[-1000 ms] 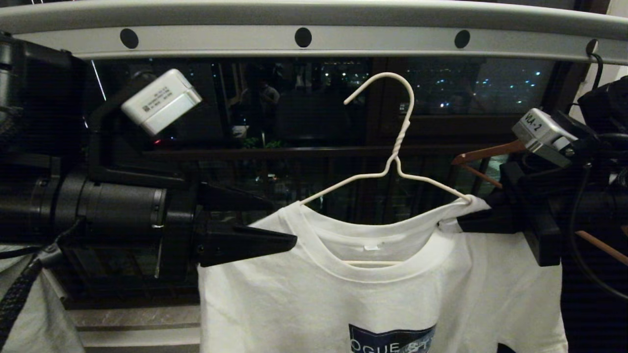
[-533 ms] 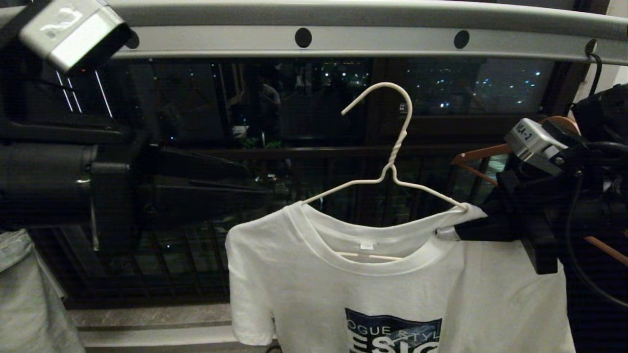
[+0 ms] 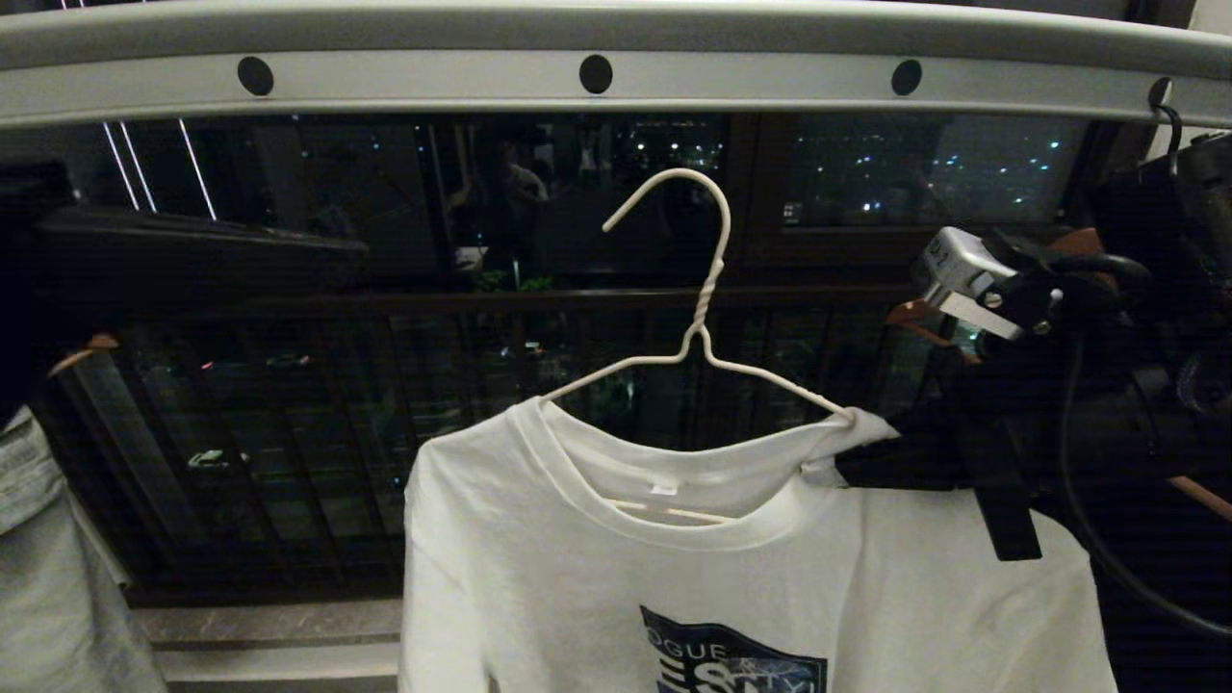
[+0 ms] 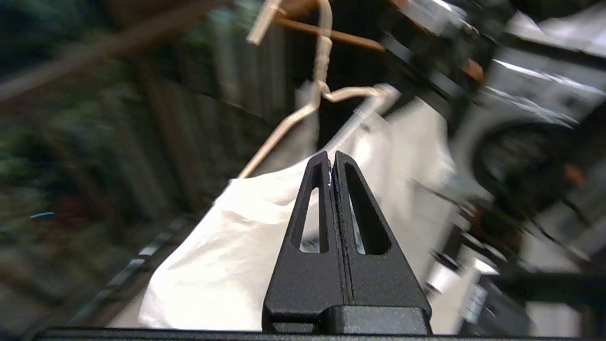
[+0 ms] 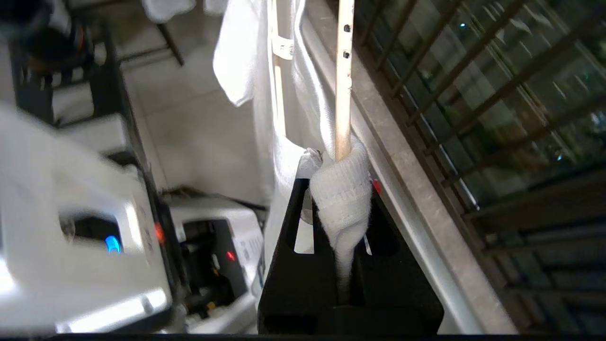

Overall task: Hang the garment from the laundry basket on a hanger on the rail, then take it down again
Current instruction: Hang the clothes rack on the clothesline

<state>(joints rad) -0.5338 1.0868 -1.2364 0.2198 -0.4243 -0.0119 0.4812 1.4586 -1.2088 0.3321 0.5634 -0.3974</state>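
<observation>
Head view: the rail (image 3: 616,72) spans the top of the frame, its flat strip showing a row of round dark holes. The hanger (image 3: 695,318) hangs below it; its hook is clear of the rail and engaged in no hole. The garment (image 3: 731,568) is draped on the hanger, the neckline open over the wire and the chest graphic partly visible at the lower edge. The right gripper (image 3: 847,464) approaches from the right and is clamped on the collar fabric at the hanger's right end. A dark arm section at upper left belongs to the left arm; its gripper tips cannot be made out here. A brown wooden hanger (image 3: 924,313) shows behind the right arm.

Left wrist view (blurred): the left gripper (image 4: 333,158) has its jaws pressed together with nothing between them, standing in front of the garment's shoulder but apart from it.

Right wrist view: the right gripper's jaws are closed on a bunched fold of ribbed collar wrapped round the hanger's end. The balcony railing (image 5: 473,94) lies beyond.
</observation>
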